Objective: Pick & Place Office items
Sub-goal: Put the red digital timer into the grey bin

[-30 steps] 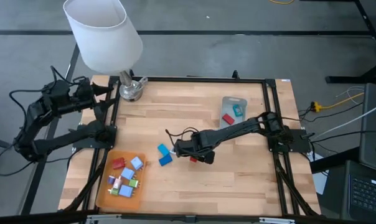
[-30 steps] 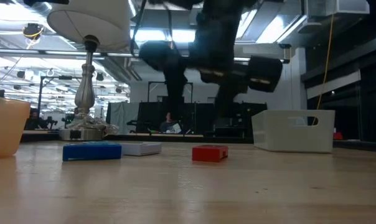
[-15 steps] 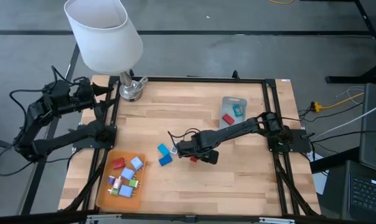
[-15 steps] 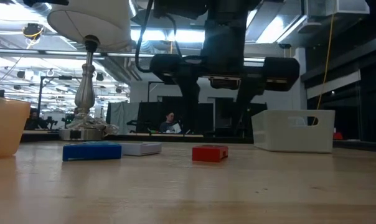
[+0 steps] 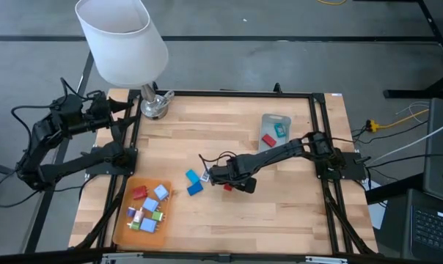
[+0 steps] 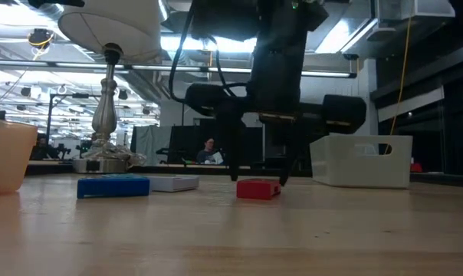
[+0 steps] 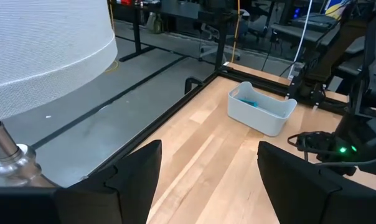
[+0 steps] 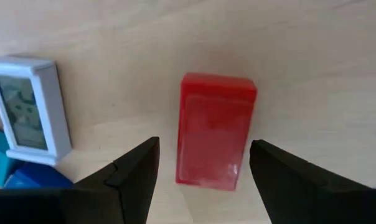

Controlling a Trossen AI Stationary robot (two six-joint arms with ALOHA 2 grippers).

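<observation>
Pale wooden tabletop (image 5: 229,139) carries the work. At its middle the right gripper (image 8: 200,171) hangs spread wide, 1 finger on each side of a red block (image 8: 214,138) lying flat. It looks light, rigid and smooth-sided, so its 2 long edges seem the best hold. The right wrist view shows the white-framed piece (image 8: 27,109) beside it; the high view shows the orange tray (image 5: 122,224) and the left gripper (image 7: 203,180), also open, waiting off the table's far left corner.

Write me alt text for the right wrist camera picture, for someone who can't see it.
Close view straight down on a small red block lying flat on the light wood table, with the right hand open, one dark finger on each side of it and not yet touching. Beside it lies a small white-framed piece, with blue pieces at the edge.
</observation>
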